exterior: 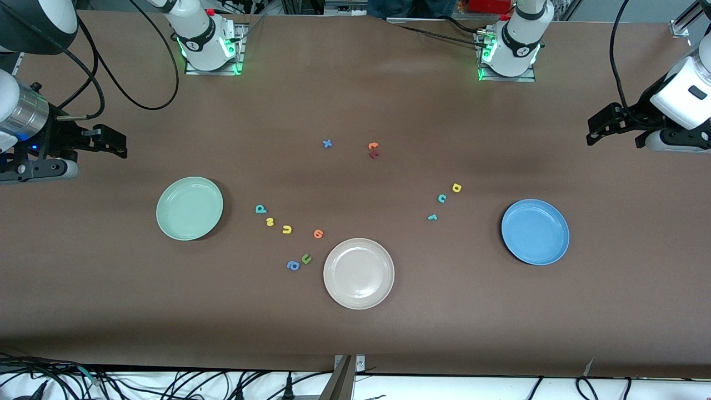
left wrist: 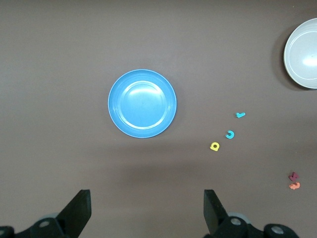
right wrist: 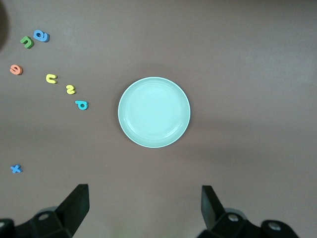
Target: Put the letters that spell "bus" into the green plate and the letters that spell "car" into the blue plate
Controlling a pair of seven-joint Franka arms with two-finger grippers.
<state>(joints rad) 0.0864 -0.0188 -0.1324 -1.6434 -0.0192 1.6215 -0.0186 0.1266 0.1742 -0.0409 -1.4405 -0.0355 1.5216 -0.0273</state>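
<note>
We see both end effectors wide open and empty, the left end effector (left wrist: 146, 210) above the desk near the blue plate (exterior: 535, 231), the right end effector (right wrist: 143, 208) near the green plate (exterior: 189, 208); the bus letters (exterior: 270, 221) lie at the green plate's three o'clock, the car letters (exterior: 442, 198) at the blue plate's ten o'clock; we judge the green u (exterior: 306, 258) and blue a (exterior: 293, 265) risk mistaken picks.

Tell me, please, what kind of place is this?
Probably a robotics lab workbench: two robot arms bolted to a brown table, cables along its edge, and toy letters set out by the green plate and the blue plate.
</note>
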